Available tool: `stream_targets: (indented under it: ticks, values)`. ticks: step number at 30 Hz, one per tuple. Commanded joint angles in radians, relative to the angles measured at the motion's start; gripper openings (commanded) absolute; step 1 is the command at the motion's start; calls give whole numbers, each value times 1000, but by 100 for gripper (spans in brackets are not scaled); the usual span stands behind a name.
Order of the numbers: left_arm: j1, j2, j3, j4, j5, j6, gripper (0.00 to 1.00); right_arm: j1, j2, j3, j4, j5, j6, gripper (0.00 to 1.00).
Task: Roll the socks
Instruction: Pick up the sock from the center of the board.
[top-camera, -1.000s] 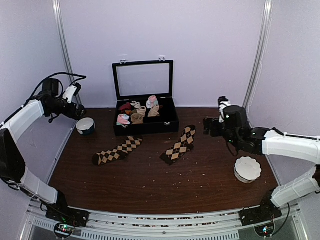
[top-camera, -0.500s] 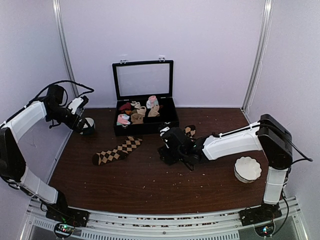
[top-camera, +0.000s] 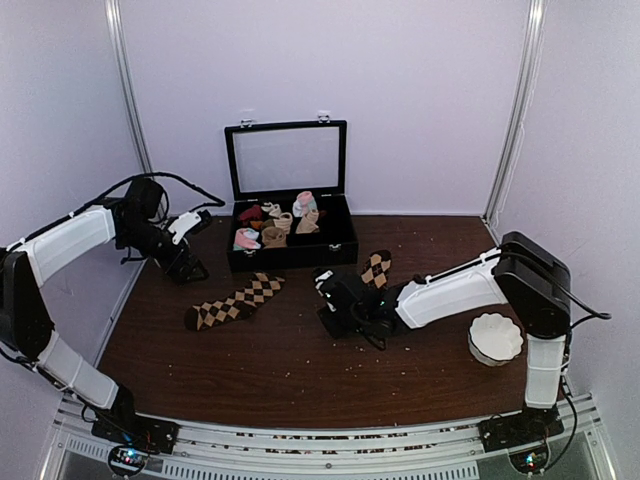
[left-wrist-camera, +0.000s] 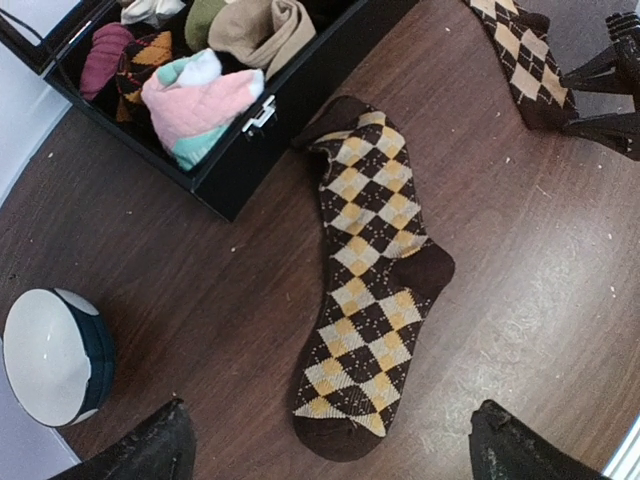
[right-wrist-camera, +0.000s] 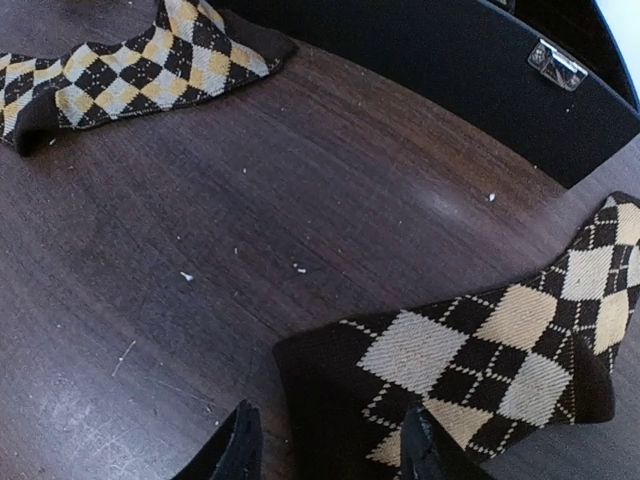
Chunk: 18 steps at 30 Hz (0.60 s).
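Socks (top-camera: 236, 302), a long dark brown knitted pair with tan-orange argyle diamonds, lie flat and unrolled on the dark wooden table (top-camera: 300, 370) in front of the open black case (top-camera: 290, 256). The left-hand sock (left-wrist-camera: 365, 300) has one end near the case's front wall. The right-hand sock (right-wrist-camera: 480, 350) lies well apart from it. The right gripper (right-wrist-camera: 328, 450) sits low, fingers half parted astride that sock's dark end, the fabric flat between them. The left gripper (left-wrist-camera: 325, 460) hangs spread wide above the left-hand sock, holding nothing.
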Motion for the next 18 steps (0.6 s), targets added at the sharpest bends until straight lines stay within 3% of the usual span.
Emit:
stream_targets:
  ticks: [1, 12, 18]
  values:
    - [-22, 5, 10, 8, 21, 15, 98, -4, 25, -30, 3, -38, 41, 44]
    - [-35, -6, 24, -59, 50, 61, 98, -5, 27, -99, 20, -55, 79, 44]
    - [-68, -12, 25, -70, 58, 79, 98, -39, 35, -83, -18, -162, 97, 13]
